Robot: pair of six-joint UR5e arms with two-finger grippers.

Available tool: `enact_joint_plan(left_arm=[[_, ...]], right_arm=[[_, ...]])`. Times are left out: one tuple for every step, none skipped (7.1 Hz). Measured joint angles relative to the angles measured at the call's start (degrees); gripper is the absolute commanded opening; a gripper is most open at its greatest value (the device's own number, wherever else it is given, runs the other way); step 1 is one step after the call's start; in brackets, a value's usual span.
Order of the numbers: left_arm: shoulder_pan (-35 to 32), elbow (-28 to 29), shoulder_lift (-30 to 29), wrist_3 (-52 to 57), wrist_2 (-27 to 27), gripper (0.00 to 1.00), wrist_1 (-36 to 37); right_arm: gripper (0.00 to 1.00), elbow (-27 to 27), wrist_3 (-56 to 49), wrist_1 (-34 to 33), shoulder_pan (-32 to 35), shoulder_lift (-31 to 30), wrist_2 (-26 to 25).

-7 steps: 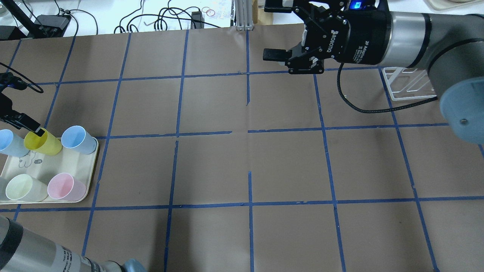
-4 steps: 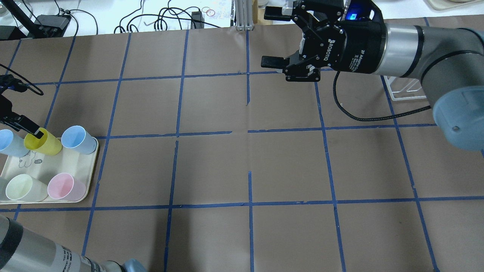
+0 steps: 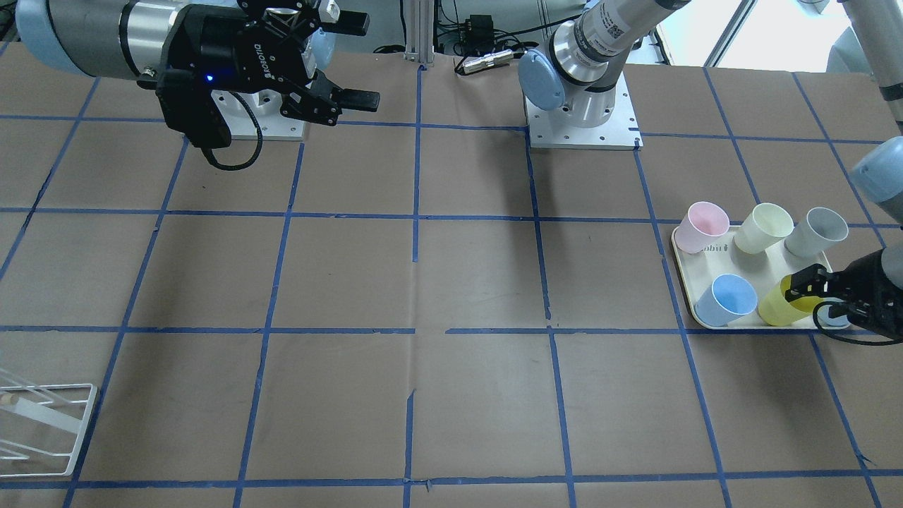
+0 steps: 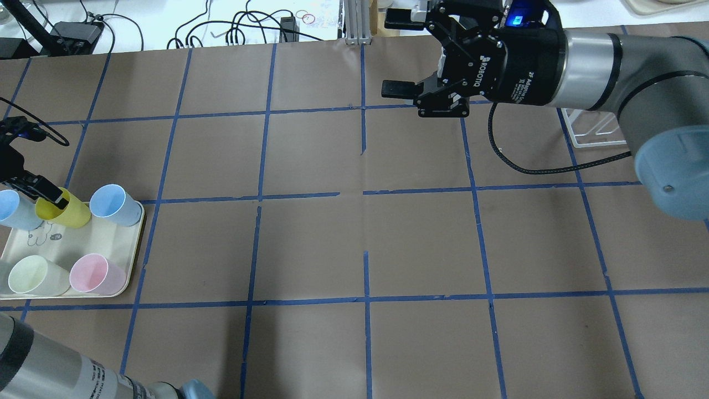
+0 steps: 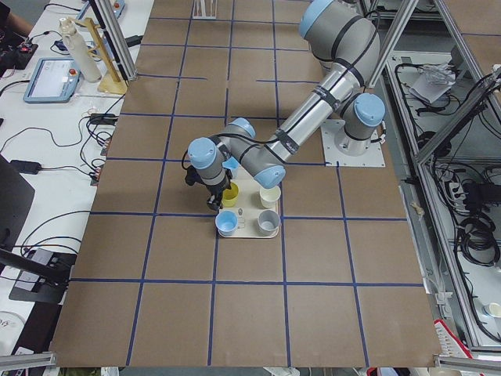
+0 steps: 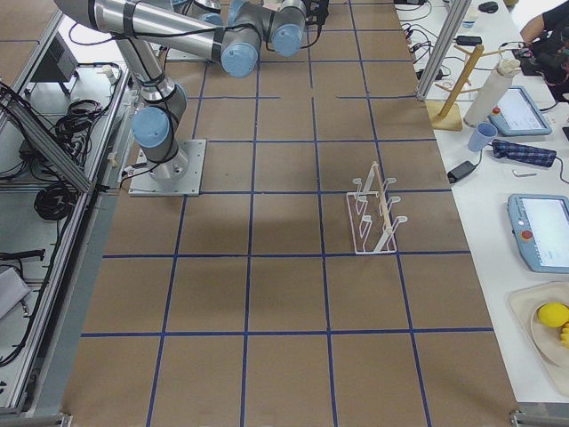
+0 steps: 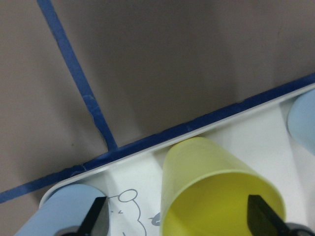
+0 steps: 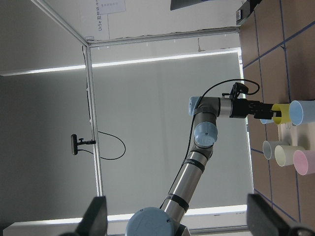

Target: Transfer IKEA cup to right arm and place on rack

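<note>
The bright yellow IKEA cup (image 4: 69,211) stands on the cream tray (image 4: 102,239) at the table's left edge. It also shows in the front view (image 3: 779,307). My left gripper (image 4: 41,188) is open at the cup's rim. In the left wrist view the cup (image 7: 211,182) sits between the fingertips (image 7: 96,219), nearer the right one; I cannot tell if that one touches it. My right gripper (image 4: 400,52) is open and empty, high over the far centre of the table. The white wire rack (image 4: 590,130) stands at the far right, partly hidden by the right arm.
On the tray stand two blue cups (image 4: 113,204), a pink cup (image 4: 94,273), a pale cream cup (image 4: 33,275) and a grey cup (image 3: 818,231). The right arm's cable (image 4: 532,166) hangs over the table near the rack. Blue tape lines grid the brown table.
My left gripper has moved a little lower over the yellow cup's rim. My right arm barely moved.
</note>
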Motion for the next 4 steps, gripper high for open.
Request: enact_joint_plan(left_arm=[[0.0, 0.0, 0.0, 0.0, 0.0, 0.16, 0.0], [-0.1, 0.0, 0.0, -0.1, 0.1, 0.00, 0.1], [-0.1, 0.0, 0.1, -0.2, 0.1, 0.00, 0.1], [-0.2, 0.1, 0.2, -0.2, 0.0, 0.00, 0.1]], right_arm=[[1.00, -0.1, 0.0, 0.1, 0.0, 0.1, 0.3], [1.00, -0.1, 0.1, 0.1, 0.0, 0.1, 0.6], [1.00, -0.1, 0.0, 0.0, 0.0, 0.1, 0.6], [1.00, -0.1, -0.1, -0.1, 0.0, 0.2, 0.6]])
